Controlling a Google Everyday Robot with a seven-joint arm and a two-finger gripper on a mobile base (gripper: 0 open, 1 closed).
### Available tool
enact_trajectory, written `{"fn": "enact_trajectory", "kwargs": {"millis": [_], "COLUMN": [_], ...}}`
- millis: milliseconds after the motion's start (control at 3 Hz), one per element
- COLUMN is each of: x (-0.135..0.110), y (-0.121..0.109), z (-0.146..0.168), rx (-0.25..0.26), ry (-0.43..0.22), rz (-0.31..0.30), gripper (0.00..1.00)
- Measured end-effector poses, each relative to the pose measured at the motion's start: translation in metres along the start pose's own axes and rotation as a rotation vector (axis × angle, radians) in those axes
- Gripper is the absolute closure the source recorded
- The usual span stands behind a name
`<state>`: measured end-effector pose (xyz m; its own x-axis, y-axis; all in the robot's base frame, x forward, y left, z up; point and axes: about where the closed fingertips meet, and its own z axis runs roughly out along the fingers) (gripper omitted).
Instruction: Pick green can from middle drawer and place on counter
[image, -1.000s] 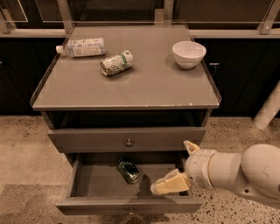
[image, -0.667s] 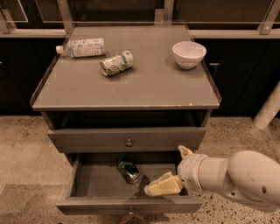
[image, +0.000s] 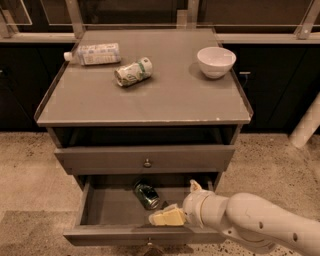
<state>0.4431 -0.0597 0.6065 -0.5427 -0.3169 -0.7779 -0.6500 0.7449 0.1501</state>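
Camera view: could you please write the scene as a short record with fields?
green can: lying on its side inside the middle drawer, not held
middle drawer: open
end effector: open, low over the drawer, just right of the green can
counter: holds a plastic bottle and a pale can, both lying down, and an upright white bowl

On the desk (image: 165, 100): bottle (image: 95, 53) lying back left, pale can (image: 133, 71) on its side near it, bowl (image: 216, 61) upright back right. Claw (image: 180, 202), spread, over the open drawer (image: 110, 207).
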Motion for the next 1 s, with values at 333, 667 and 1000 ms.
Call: {"fn": "enact_trajectory", "kwargs": {"millis": [333, 667, 1000], "x": [0.002, 0.003, 0.022], "y": [-0.011, -0.012, -0.009], "z": [0.006, 0.005, 0.029], "rx": [0.037, 0.057, 0.063], "ry": [-0.011, 0.009, 0.017], "rz": [0.015, 0.025, 0.06], "gripper": [0.0, 0.0, 0.0]}}
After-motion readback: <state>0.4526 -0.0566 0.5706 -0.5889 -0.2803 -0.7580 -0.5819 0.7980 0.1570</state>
